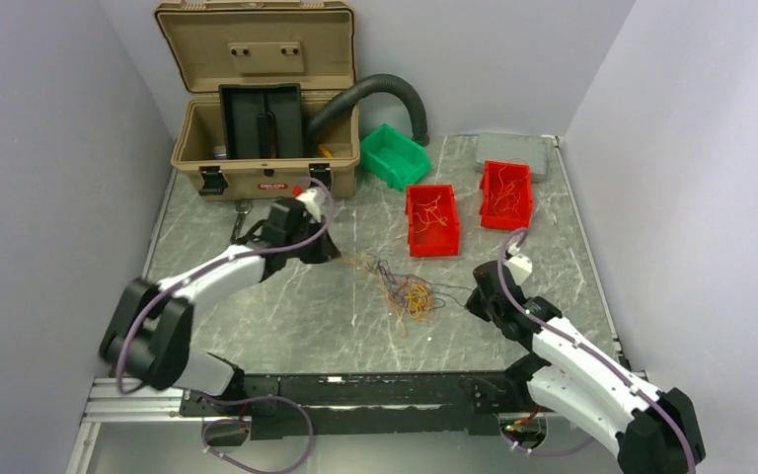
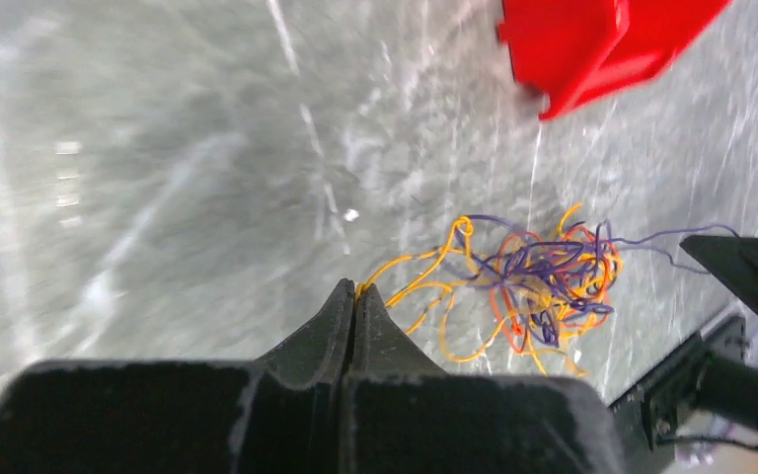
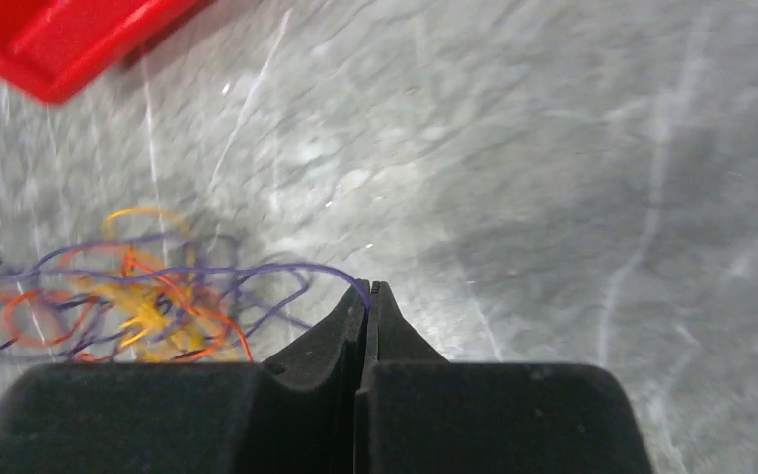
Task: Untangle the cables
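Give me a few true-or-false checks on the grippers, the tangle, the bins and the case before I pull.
1. The left gripper is shut on an orange wire. True.
2. The right gripper is open. False: it is shut on a purple wire.
3. Both red bins hold wires. True.
4. The tangle lies in a bin. False: it lies on the table, between the grippers.
5. The case is closed. False: its lid stands open.
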Controlling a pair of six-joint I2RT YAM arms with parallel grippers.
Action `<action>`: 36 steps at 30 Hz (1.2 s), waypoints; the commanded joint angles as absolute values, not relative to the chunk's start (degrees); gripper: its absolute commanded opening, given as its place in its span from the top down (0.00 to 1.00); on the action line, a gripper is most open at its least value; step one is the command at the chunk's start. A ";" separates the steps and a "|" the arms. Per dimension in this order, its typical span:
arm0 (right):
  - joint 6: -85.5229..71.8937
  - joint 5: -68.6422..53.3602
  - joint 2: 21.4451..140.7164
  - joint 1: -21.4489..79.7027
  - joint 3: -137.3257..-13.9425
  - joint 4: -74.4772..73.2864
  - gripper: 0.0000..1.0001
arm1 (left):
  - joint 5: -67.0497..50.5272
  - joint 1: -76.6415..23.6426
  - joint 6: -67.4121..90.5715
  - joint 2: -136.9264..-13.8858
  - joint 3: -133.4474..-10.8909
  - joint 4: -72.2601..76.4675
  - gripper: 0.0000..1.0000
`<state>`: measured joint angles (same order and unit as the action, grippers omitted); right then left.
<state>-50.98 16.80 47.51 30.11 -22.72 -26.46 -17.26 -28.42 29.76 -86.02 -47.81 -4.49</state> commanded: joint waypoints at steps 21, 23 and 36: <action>-30.36 -6.93 34.71 29.86 -22.81 -8.87 0.21 | -7.74 -26.17 27.02 -49.52 -35.78 2.96 1.00; -26.06 -11.71 41.68 29.96 -25.95 -6.90 0.14 | -10.68 -26.50 26.63 -51.20 -37.00 3.53 1.00; -18.17 -22.75 70.44 35.48 -36.20 20.33 0.14 | -14.60 -27.73 23.23 -51.06 -41.89 0.53 1.00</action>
<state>-21.28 -19.33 65.47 33.56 -32.45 5.26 -11.86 -27.24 25.71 -52.58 -38.11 -0.27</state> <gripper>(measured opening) 0.889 0.012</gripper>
